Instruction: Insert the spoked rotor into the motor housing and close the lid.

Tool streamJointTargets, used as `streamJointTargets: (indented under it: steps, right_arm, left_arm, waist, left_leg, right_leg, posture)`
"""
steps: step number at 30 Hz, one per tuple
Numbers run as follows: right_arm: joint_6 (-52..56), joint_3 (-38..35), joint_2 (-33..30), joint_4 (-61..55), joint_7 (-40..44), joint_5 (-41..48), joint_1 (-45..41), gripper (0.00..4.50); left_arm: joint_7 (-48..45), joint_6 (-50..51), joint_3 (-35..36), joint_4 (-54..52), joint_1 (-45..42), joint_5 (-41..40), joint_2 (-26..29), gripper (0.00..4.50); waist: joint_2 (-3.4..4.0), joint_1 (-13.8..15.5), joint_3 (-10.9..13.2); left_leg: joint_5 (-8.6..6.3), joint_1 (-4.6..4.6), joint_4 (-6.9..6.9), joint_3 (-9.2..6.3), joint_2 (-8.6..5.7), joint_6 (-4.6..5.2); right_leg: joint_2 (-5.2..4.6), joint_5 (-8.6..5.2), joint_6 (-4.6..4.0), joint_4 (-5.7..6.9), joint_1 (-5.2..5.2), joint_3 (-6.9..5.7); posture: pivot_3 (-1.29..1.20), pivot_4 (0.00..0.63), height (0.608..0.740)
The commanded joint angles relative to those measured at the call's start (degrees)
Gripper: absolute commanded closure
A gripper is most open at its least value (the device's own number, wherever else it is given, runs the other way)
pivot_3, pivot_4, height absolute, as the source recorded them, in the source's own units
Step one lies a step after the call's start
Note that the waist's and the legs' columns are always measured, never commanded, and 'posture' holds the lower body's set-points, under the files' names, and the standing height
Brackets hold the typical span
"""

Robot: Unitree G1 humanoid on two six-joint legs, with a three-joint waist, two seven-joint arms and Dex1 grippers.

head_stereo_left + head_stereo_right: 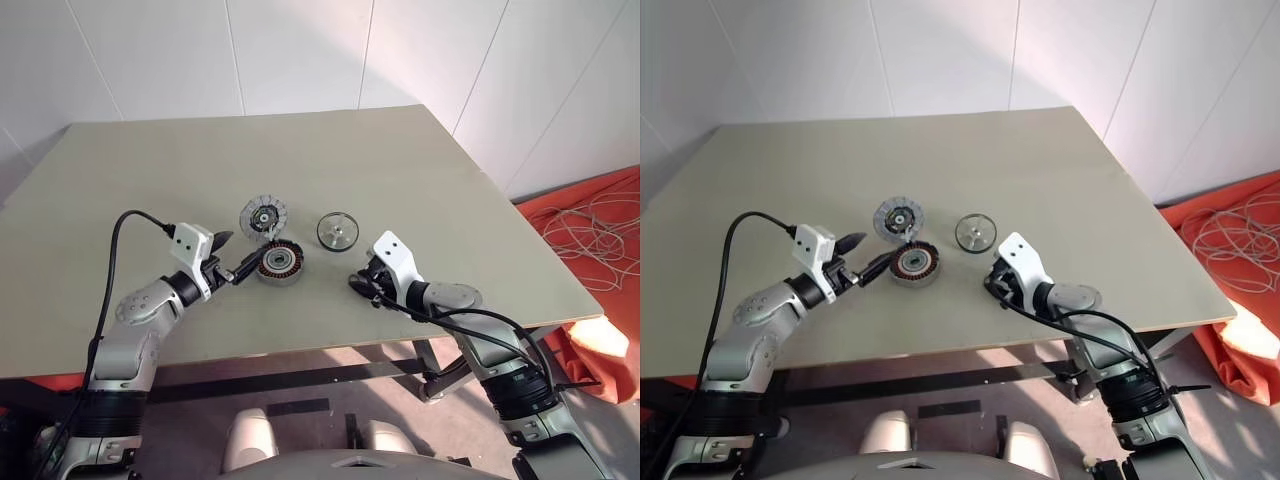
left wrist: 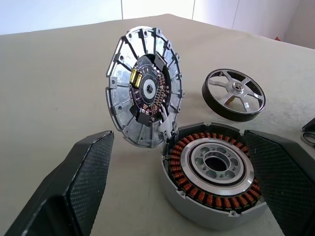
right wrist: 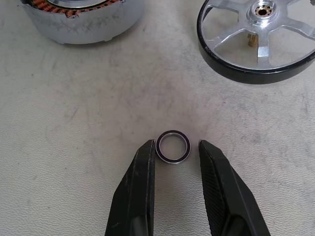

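Right gripper [image 3: 174, 152] half-apart around small ring [image 3: 173, 146], left gripper [image 2: 197, 162] wide beside motor housing [image 2: 211, 172]; spoked rotor [image 3: 258, 37] beyond ring, lid [image 2: 145, 93] tilted open — close squarely, lift level.

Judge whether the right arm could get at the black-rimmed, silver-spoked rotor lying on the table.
Probably yes: the rotor lies just beyond the right gripper, bare table between, apart from a small dark ring at its fingertips.

No readable text, label, brand or number shows anywhere. The lid [image 2: 145, 93] carries a circuit board at its centre, but any markings there are too small to read.
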Motion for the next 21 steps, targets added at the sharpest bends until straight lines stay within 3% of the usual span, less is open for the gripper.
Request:
streamJointTargets:
  steps: [1,4,7,11,21]
  right_arm:
    - [0.2,-1.6,-0.8,-0.4,-0.7,-0.3,-1.2,3.02]
    - [0.2,-1.8,-1.0,0.0,-0.5,-0.1,-2.0,3.02]
    - [0.0,-2.2,-1.1,1.1,-0.6,0.1,-2.8,3.55]
    - [-0.5,-2.4,-0.9,2.3,-0.6,0.0,-3.5,3.73]
    - [-0.7,-3.0,-0.6,3.6,-1.0,0.3,-4.5,3.77]
  left_arm:
    - [-0.2,-0.5,0.1,-1.0,-1.2,-0.7,0.2,0.00]
    - [-0.3,-0.8,0.3,-0.7,-0.9,-0.7,0.1,0.00]
    - [-0.6,-1.6,0.5,0.1,-0.3,-0.7,0.0,0.00]
    - [-1.0,-3.0,0.8,1.4,0.2,-0.4,0.1,0.00]
    - [-2.3,-7.6,0.7,6.4,0.4,0.3,0.0,0.00]
  waist:
    - [0.00,0.0,0.0]
    - [0.01,0.0,0.0]
    - [0.01,0.0,0.0]
    - [0.01,0.0,0.0]
    - [0.01,0.0,0.0]
  left_leg:
    - [0.00,0.00,0.00,0.00,0.00,0.00]
    - [0.00,0.00,0.00,0.00,0.00,0.00]
    - [0.00,0.00,-0.02,0.01,0.00,0.00]
    - [0.00,-0.02,-0.06,0.02,0.00,0.00]
    - [0.00,-0.01,-0.06,0.02,0.00,0.00]
  right_leg:
    - [0.00,0.00,0.00,0.00,0.00,0.00]
    - [0.00,0.00,0.00,0.00,-0.01,0.00]
    - [0.00,0.00,0.00,-0.02,-0.01,0.00]
    - [0.00,0.00,0.00,-0.04,-0.04,0.00]
    - [0.00,0.00,0.00,-0.05,-0.03,0.00]
  posture:
    - [0.00,0.000,0.740]
    - [0.00,0.000,0.740]
    - [0.00,0.000,0.740]
    - [0.00,0.000,0.740]
    - [0.00,0.000,0.740]
